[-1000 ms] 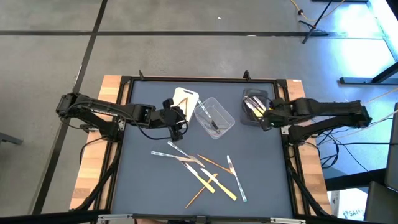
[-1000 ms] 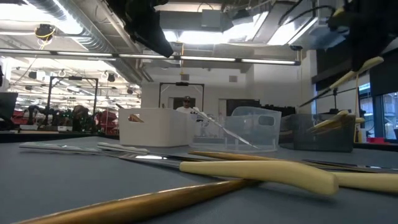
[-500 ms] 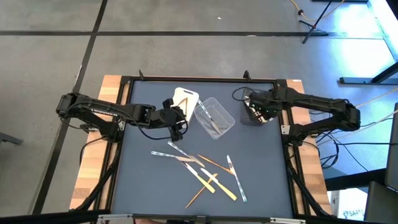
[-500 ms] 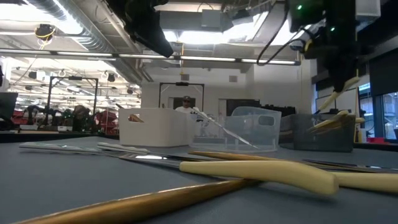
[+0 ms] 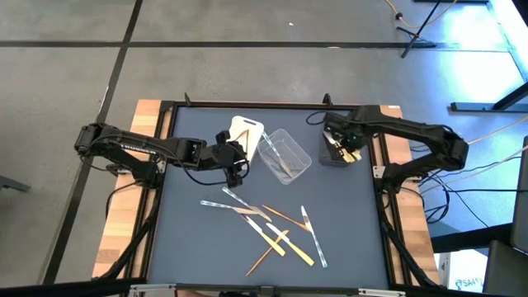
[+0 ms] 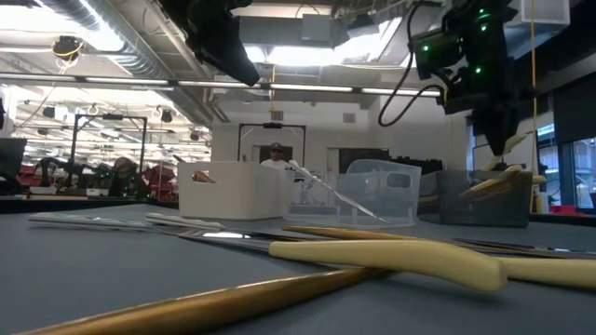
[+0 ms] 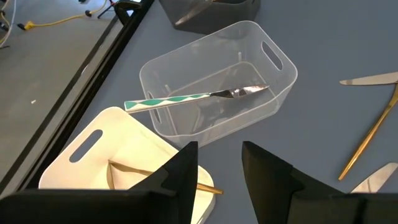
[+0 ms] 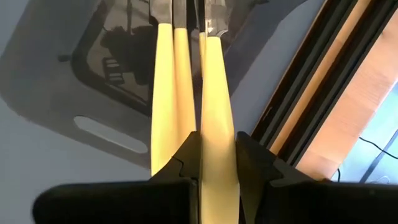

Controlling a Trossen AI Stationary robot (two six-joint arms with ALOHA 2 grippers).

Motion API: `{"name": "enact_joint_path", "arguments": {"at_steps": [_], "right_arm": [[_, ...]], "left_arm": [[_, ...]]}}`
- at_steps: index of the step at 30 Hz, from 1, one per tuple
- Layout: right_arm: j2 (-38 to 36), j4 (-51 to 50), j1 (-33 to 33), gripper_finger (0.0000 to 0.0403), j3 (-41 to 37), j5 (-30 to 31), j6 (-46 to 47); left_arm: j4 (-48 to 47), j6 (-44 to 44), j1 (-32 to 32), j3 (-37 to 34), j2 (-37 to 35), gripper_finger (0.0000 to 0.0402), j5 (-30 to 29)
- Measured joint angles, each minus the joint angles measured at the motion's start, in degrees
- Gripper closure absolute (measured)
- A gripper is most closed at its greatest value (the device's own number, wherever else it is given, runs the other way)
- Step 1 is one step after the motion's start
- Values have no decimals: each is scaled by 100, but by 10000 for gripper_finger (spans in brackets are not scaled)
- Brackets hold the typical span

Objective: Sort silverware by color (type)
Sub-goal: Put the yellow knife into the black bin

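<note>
My right gripper (image 8: pixel 217 158) hangs over the dark grey tub (image 5: pixel 337 144) at the table's far right, shut on a yellow-handled utensil (image 8: pixel 216 106). More yellow-handled pieces (image 8: pixel 166 87) lie in that tub below it. My left gripper (image 7: pixel 219 168) stands open in the air, nothing between its fingers, near the white tub (image 7: pixel 93 155) and the clear tub (image 7: pixel 217 81). The clear tub holds one piece with a green-and-white handle (image 7: pixel 186 99). Several loose pieces of silverware (image 5: pixel 276 227) lie flat on the mat nearer the front. My right gripper pinches the yellow handle (image 8: pixel 217 134) between its two fingers. The fingers point steeply down and cross the utensil at a slant. The utensil hangs below the fingers, its far end (image 6: pixel 512 141) above the dark grey tub, clear of the table.
A golden piece (image 7: pixel 158 175) lies in the white tub. The three tubs stand in a row along the far side. The table's raised black frame (image 5: pixel 379 165) runs close beside the dark grey tub. A person (image 6: pixel 277 156) stands in the room beyond.
My right gripper has swung toward the table's left and far side with the yellow utensil, sunk toward the dark grey tub, rolled, and tipped to point more steeply down. The utensil hangs lower over the tub than before.
</note>
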Motion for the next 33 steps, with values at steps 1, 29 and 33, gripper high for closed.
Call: {"name": "enact_joint_path", "arguments": {"at_steps": [1, 29, 33], "right_arm": [[35, 19, -33, 354, 0, -41, -56], [190, 104, -103, 319, 0, -229, -256], [188, 103, -103, 309, 0, -229, -258]], "left_arm": [[0, 0, 0, 0, 0, 282, 0], [0, -9, 0, -2, 0, 282, 25], [0, -9, 0, -2, 0, 282, 26]]}}
